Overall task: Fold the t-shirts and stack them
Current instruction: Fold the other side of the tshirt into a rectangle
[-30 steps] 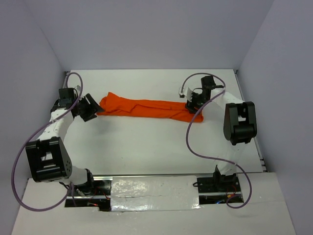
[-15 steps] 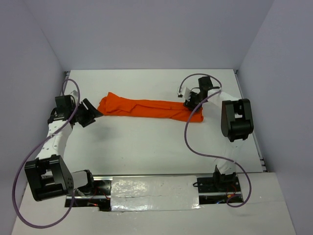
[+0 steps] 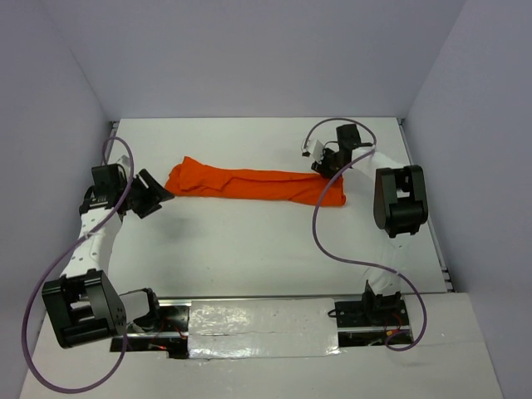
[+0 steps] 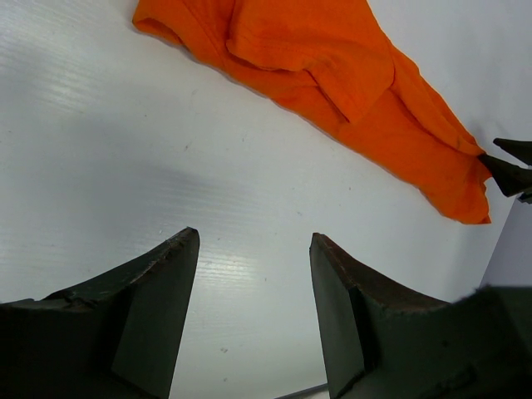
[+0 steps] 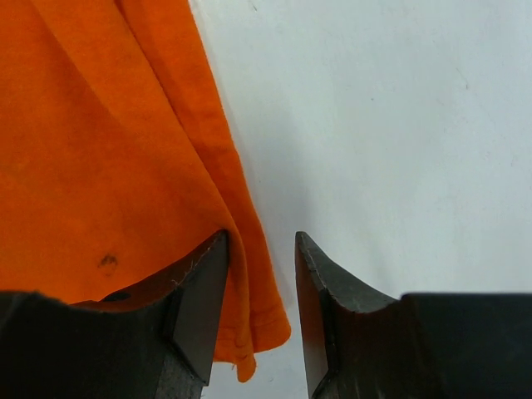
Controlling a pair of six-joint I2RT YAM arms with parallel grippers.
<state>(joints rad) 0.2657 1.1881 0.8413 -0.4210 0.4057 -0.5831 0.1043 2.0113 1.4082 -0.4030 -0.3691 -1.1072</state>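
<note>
The t-shirt (image 3: 249, 184) lies bunched into one long orange band across the far half of the table (image 3: 249, 258). Its long axis runs left to right, and the right end sits slightly nearer the arms than the left. It is not folded yet, more pulled out into a strip, with a looser flap of cloth heaped at the left end.

The right gripper (image 5: 259, 239) is down at the band's right end. Its fingers (image 5: 195, 299) stand apart and the hem edge runs into the gap between them: cloth lies under and against the left finger and bare table under the right one. They straddle the edge without pinching it.

The left gripper (image 4: 253, 235) is just off the opposite end. It stands over bare table with its fingers spread wide and nothing between them, and the shirt lies ahead of its fingertips, up and away from them, apart from the metal.

So each arm has one end of the strip. The right is the nearer to a hold, since it needs only to close. The left, I reckon, has to reach forward onto the heaped end first, and it should take the cloth across the band, not along it.
</note>
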